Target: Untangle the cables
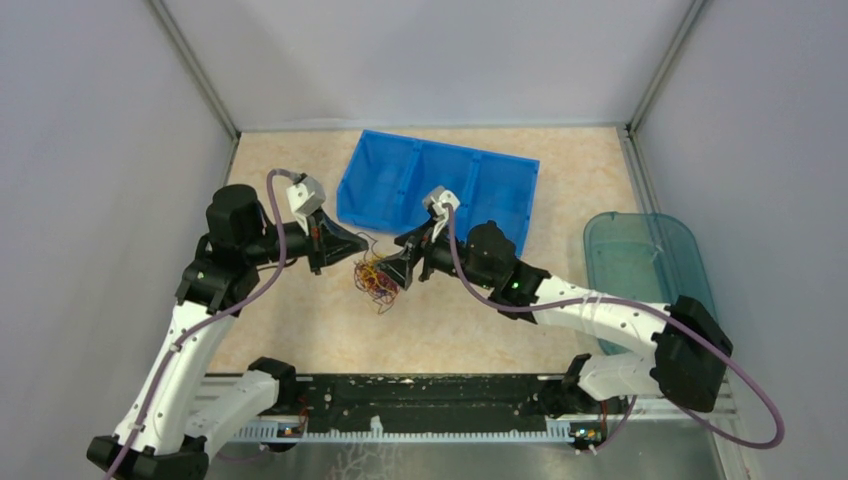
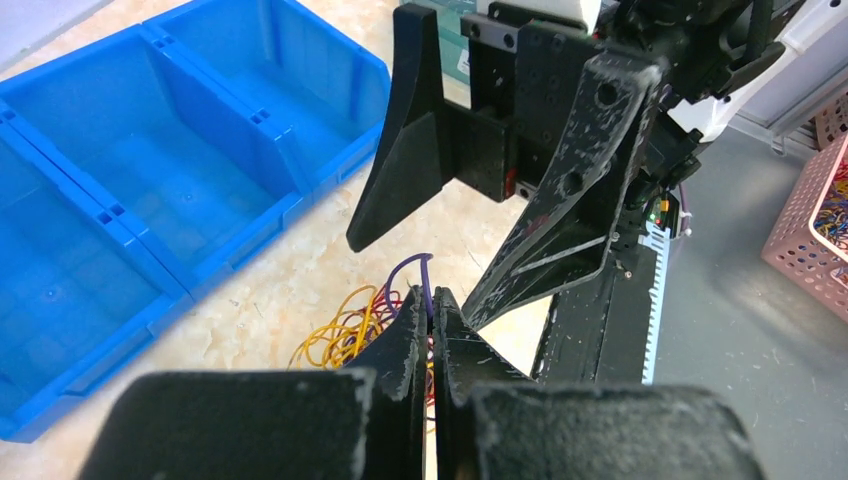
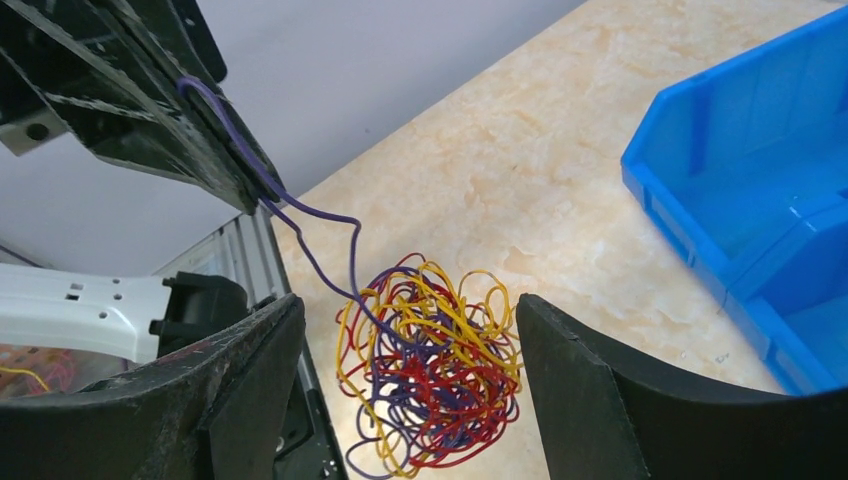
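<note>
Surface: marbled table
Left gripper: clamped on purple strand
Right gripper: wide, straddling cables
Advice: pin bundle, draw strand slowly

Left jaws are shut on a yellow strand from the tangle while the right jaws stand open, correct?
Only the colour is wrong: the strand in the left gripper is purple, not yellow; the right wrist view shows it running to the tangle. Left jaws shut, right gripper open.
</note>
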### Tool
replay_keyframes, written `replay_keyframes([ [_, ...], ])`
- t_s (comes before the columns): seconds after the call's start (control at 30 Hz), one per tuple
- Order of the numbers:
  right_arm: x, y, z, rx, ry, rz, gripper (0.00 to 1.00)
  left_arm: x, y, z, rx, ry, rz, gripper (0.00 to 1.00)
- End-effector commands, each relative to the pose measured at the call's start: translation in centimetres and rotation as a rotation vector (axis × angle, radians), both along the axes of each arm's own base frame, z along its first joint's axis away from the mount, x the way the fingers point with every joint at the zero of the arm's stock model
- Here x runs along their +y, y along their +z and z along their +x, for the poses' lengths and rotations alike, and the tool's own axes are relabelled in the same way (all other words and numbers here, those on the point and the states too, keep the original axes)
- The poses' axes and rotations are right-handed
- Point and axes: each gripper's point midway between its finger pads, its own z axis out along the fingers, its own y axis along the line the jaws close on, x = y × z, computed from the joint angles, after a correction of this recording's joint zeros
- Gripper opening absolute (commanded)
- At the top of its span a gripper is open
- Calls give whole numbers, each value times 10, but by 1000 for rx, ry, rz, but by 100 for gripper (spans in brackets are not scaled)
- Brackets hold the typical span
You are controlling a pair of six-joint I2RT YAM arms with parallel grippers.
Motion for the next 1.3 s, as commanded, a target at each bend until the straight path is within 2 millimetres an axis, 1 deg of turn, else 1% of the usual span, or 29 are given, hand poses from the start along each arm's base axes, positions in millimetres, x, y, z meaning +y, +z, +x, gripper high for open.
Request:
replay_keyframes([
  [0.0, 12, 27, 0, -48, 13, 74, 78, -2, 23, -4, -57, -20, -32, 1],
  [0.07, 15, 26, 6, -42, -10, 65, 77, -3, 25, -6, -58, -29, -37, 1],
  [0.2, 16, 18, 29, -24, -120, 34, 73, -5, 32, -12, -63, -68, -51, 2],
  [0.37, 26, 18, 39, -26, -143, 40, 71, -7, 37, -20, -61, -108, -66, 2],
  [0.5, 36, 30, 40, -40, -151, 73, 71, -9, 38, -28, -46, -142, -78, 2],
  [0.63, 45, 39, 35, -62, -149, 107, 72, -10, 38, -33, -37, -164, -85, 2],
  [0.73, 51, 36, 28, -60, -135, 115, 72, -10, 39, -34, -41, -174, -88, 2],
  [0.8, 55, 28, 25, -45, -126, 105, 72, -10, 42, -34, -51, -177, -90, 2],
  [0.93, 59, 0, 18, -1, -118, 78, 70, -11, 57, -34, -90, -179, -103, 2],
  [1.13, 53, -35, 14, 54, -130, 63, 68, -11, 88, -34, -178, -185, -121, 2],
  [1.2, 50, -45, 14, 67, -143, 54, 68, -10, 99, -33, -208, -183, -126, 2],
  [1.27, 47, -50, 14, 75, -152, 50, 68, -10, 108, -34, -231, -184, -133, 2],
])
